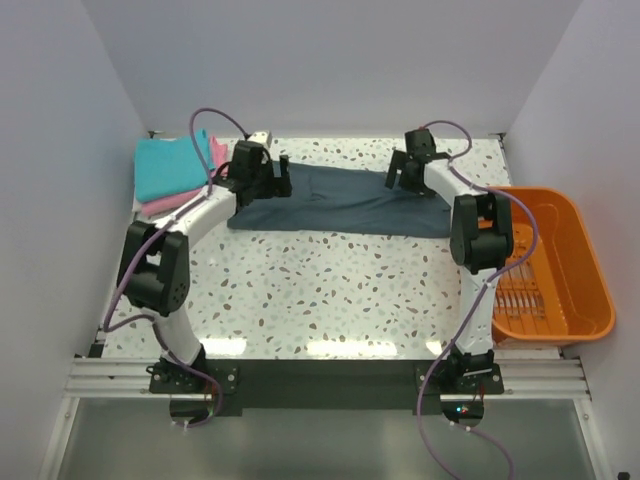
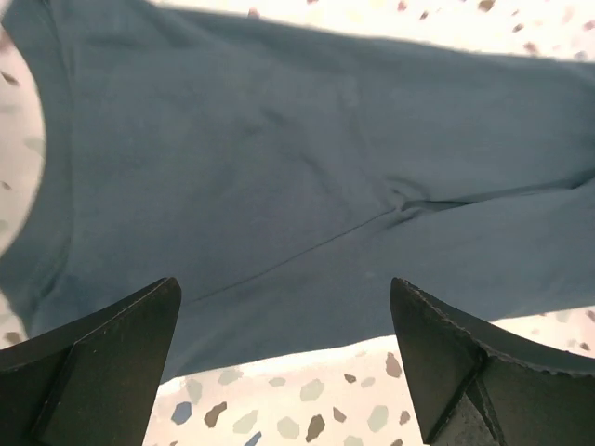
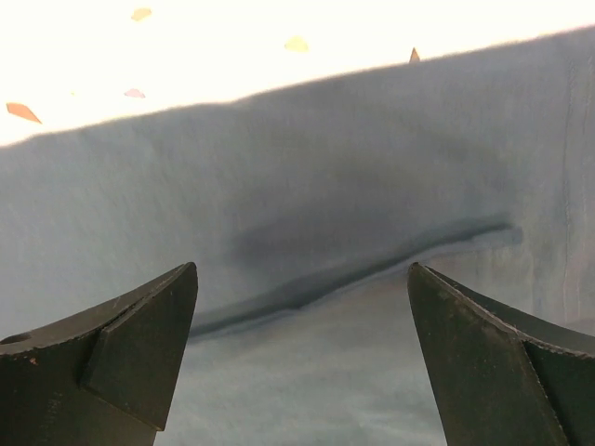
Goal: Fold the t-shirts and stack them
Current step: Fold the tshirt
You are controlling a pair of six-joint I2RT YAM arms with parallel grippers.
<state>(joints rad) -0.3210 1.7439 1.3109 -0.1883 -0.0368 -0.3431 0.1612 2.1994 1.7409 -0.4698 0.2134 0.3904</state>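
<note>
The dark slate blue-grey t-shirt (image 1: 345, 200) lies flat, folded into a long band across the far middle of the table. My left gripper (image 1: 262, 180) is open and empty above its left end; in the left wrist view the shirt (image 2: 307, 186) fills the frame, its near edge between my fingers (image 2: 112, 362). My right gripper (image 1: 405, 172) is open and empty above the shirt's far right part; the right wrist view shows a fold line in the cloth (image 3: 353, 269). The turquoise t-shirt (image 1: 170, 165) lies folded on the pink t-shirt (image 1: 160, 203) at far left.
An orange plastic bin (image 1: 545, 265) stands off the table's right side. White walls close in the back and both sides. Speckled tabletop (image 1: 320, 290) lies between the shirt and the arm bases.
</note>
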